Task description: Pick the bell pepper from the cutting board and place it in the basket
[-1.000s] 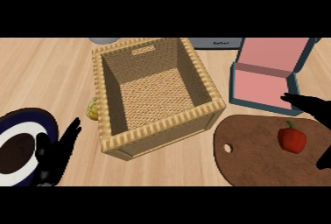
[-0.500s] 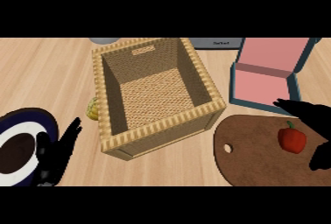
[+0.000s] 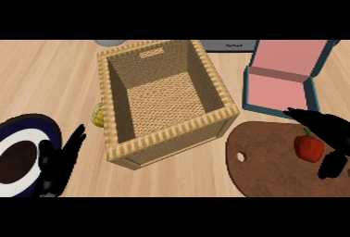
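A red bell pepper (image 3: 309,147) lies on the brown cutting board (image 3: 273,169) at the lower right. My right hand (image 3: 330,131) arches over the pepper from the right edge, fingers spread above and behind it and the thumb below; it stands open with no hold on the pepper. A wicker basket (image 3: 205,124) with an empty inside stands in the middle of the counter, left of the board. My left hand (image 3: 60,163) rests open at the lower left, fingers up, well away from the basket.
A dark blue and white plate (image 3: 17,143) sits at the left edge beside my left hand. A yellow thing (image 3: 99,116) peeks out behind the basket's left wall. An open teal box with pink lining (image 3: 282,78) stands behind the board.
My right hand has moved left and down over the cutting board, coming closer round the bell pepper. The left hand, pepper and basket have stayed in place.
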Robot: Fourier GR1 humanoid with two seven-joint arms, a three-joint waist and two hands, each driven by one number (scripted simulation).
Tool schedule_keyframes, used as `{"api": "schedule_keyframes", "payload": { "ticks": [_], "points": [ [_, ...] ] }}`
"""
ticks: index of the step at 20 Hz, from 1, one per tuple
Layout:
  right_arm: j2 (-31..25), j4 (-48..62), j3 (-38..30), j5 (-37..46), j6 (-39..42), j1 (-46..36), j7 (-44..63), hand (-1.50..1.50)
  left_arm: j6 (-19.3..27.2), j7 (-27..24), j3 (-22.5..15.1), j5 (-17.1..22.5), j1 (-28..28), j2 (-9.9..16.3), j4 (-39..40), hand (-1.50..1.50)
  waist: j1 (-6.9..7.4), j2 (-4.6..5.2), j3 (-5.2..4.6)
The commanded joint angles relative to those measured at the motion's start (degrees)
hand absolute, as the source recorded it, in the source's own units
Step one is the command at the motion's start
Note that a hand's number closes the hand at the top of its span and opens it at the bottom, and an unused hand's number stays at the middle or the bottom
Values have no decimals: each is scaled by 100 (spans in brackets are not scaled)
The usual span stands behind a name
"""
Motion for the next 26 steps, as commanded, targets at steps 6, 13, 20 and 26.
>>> {"api": "schedule_keyframes", "payload": {
  "ticks": [6,13,20,26],
  "points": [
    [-98,230,-130,235,9,-34,-435,150,169,225,-127,-220,-34,-387,395,0,-25,51,-66],
    [-102,693,67,906,-954,-218,-1153,150,-301,345,122,11,185,-45,199,0,3,51,-65],
    [934,-481,688,1266,-661,-78,0,150,-338,44,344,12,245,-54,404,0,-99,7,-80],
    [3043,-1087,2439,2081,-736,-50,1193,150,-310,167,154,-69,221,-113,143,0,126,-55,-112]
  ]
}}
